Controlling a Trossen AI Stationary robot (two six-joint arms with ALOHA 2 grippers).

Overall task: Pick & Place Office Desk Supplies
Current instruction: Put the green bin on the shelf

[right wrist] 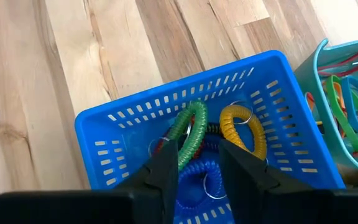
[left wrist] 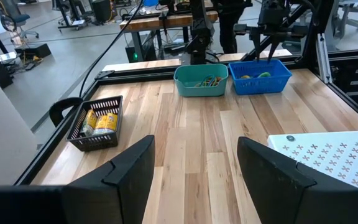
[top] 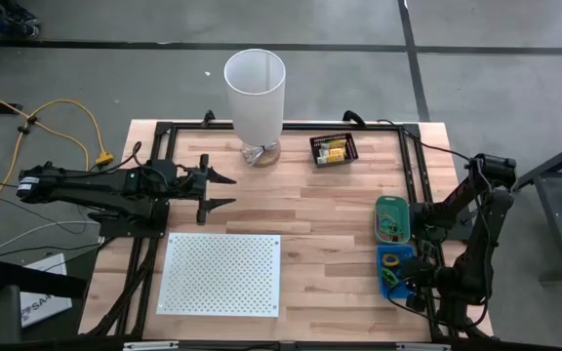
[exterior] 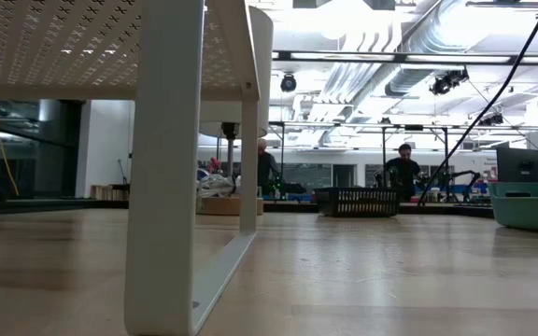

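Right end effector hangs over the blue basket, fingers narrowly parted astride the green coil loop, nothing held; best to descend straight, close on one strand, avoid the yellow coil; left end effector waits wide over the bench.

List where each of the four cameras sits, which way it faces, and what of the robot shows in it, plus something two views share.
High: above, straight down; both arms, left gripper open.
Low: at tabletop height, facing the room; white board's leg, no arms.
Left wrist: looks across the table over its own fingers.
Right wrist: looks down past the right gripper into the blue basket.
Shared: black basket in the high, low and left wrist views.
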